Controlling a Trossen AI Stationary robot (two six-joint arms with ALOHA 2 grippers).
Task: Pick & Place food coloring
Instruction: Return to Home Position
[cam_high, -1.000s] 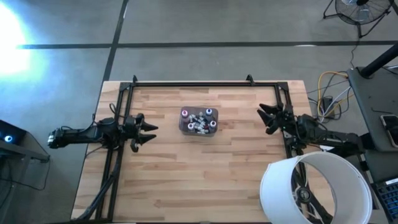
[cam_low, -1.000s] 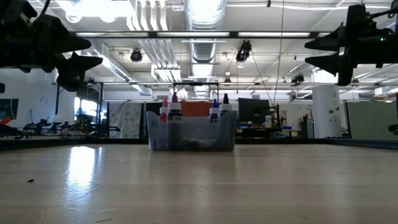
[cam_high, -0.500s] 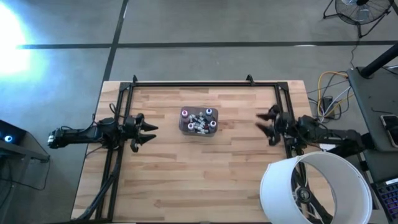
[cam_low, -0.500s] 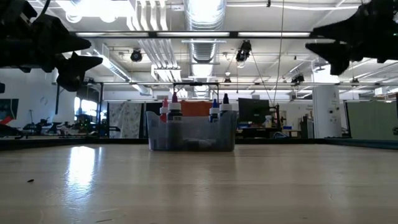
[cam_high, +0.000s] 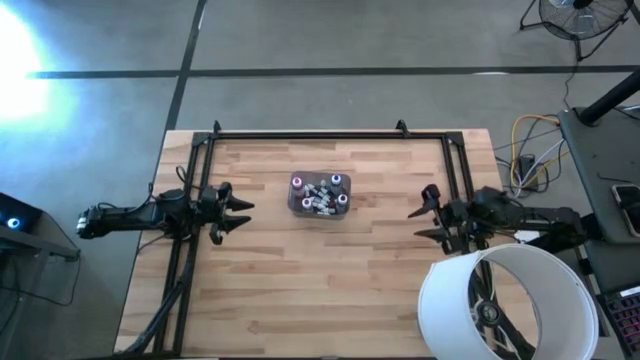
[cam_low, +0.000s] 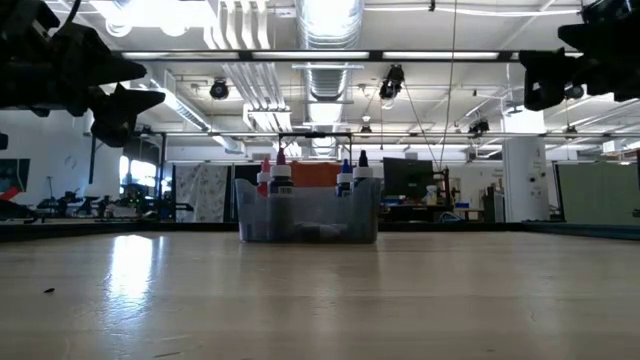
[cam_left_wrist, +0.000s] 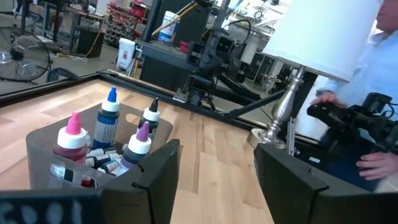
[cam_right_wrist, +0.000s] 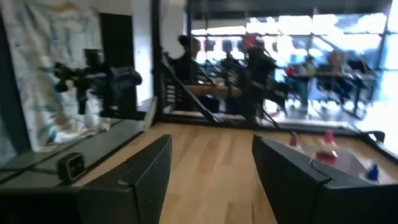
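The food coloring bottles (cam_high: 320, 192) sit in a grey translucent tub (cam_high: 296, 204) at the table's middle. Several stand upright with pink (cam_left_wrist: 73, 133), blue (cam_left_wrist: 110, 114) and purple (cam_left_wrist: 139, 144) caps, and tiny ones lie on the tub's floor. In the low view their caps (cam_low: 280, 170) stick up above the tub (cam_low: 308, 215). My left gripper (cam_high: 243, 209) hovers open to the left of the tub, pointing at it. My right gripper (cam_high: 424, 213) hovers open to the right, pointing left. Neither gripper has anything between its fingers.
A black rail frame (cam_high: 310, 133) runs along the far edge and both sides of the table. A lamp with a large white shade (cam_high: 505, 300) stands at the near right corner. A person's hand (cam_left_wrist: 373, 163) shows beyond the table's right side.
My right gripper has swung from pointing toward the far left to pointing straight left, shifting a little toward the near edge. It has also rolled about its own axis, and its fingers stay apart. The left arm and the tub have kept still.
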